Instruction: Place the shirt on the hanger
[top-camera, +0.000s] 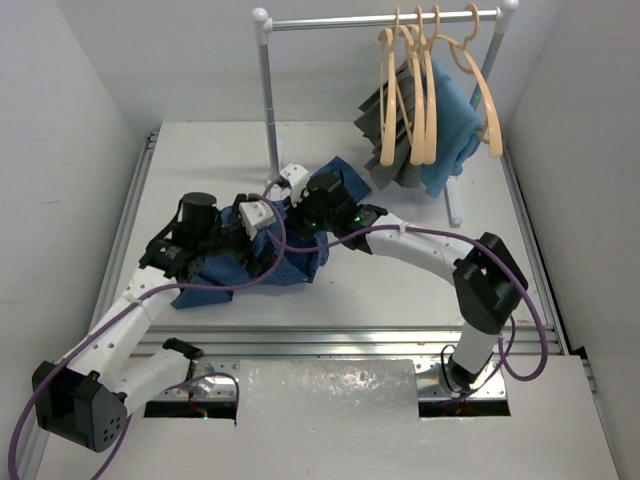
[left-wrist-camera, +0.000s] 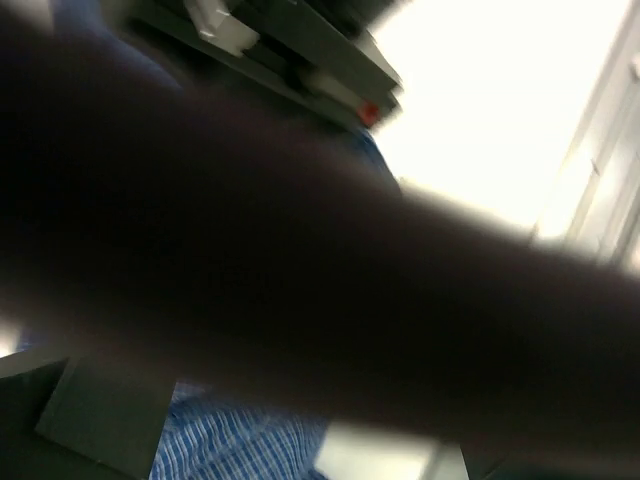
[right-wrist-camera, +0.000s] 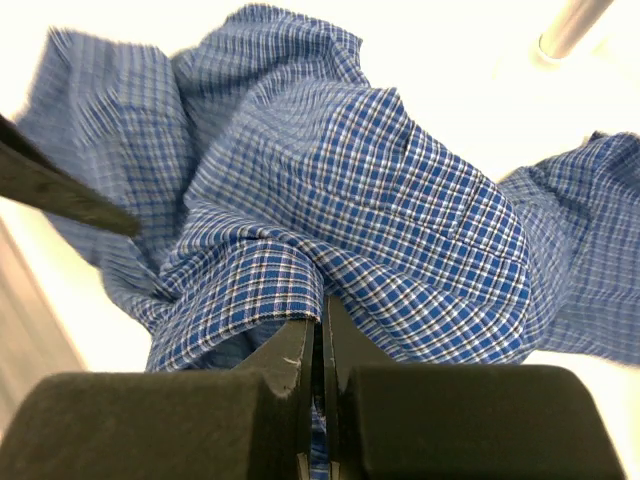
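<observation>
The blue checked shirt (top-camera: 225, 275) lies crumpled on the table left of centre. Both grippers are down at it. My right gripper (right-wrist-camera: 322, 325) is shut on a fold of the shirt (right-wrist-camera: 400, 200), with cloth pinched between its fingers; in the top view it (top-camera: 298, 228) is at the heap's right side. My left gripper (top-camera: 265, 232) is over the heap's top. Its wrist view is mostly blocked by a dark blur, with only a strip of shirt (left-wrist-camera: 230, 445) showing. Several tan wooden hangers (top-camera: 430, 90) hang on the rail at the back right, away from both grippers.
The rack's white post (top-camera: 268, 100) stands just behind the grippers, its other foot (top-camera: 455, 215) at the right. A teal-blue cloth (top-camera: 455, 120) and a dark grey cloth (top-camera: 385, 120) hang among the hangers. Walls close in both sides of the table.
</observation>
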